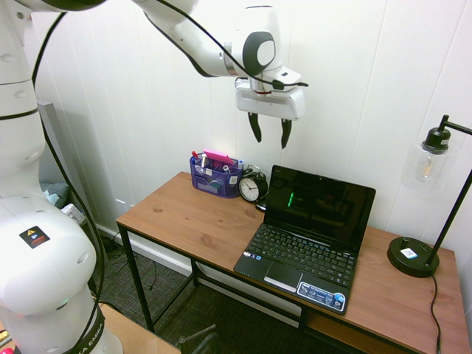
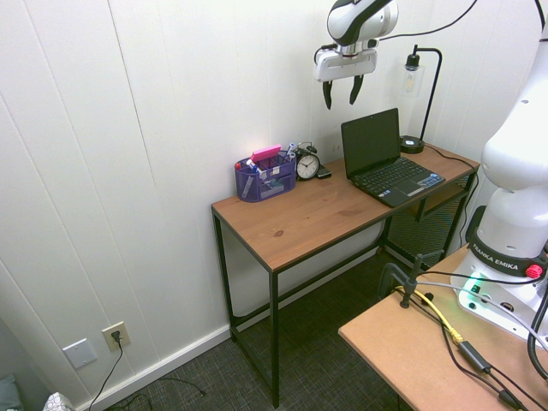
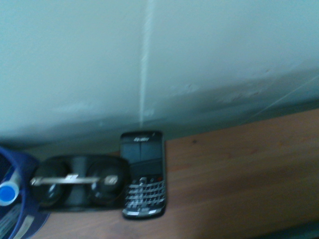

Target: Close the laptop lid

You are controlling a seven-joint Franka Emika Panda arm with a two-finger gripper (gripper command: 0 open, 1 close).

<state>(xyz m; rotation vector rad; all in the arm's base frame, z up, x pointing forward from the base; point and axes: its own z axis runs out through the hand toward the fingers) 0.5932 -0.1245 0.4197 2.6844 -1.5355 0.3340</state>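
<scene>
The small black netbook [image 1: 304,259] sits open on the wooden desk [image 1: 192,221], stickers on its palm rest. Its laptop lid [image 1: 319,203] stands upright, a glossy dark screen with a small green glint; from the other side the laptop lid [image 2: 371,140] also shows raised. My gripper [image 1: 268,139] hangs open and empty high above the desk, close to the wall, over the lid's left corner and well above it. In the second exterior view the gripper [image 2: 341,94] is up and left of the lid.
A purple organizer [image 1: 215,175] with pens, an alarm clock [image 1: 252,187] and a black phone [image 3: 143,174] stand by the wall left of the netbook. A black desk lamp [image 1: 420,243] stands at the right end. The wall is just behind the gripper.
</scene>
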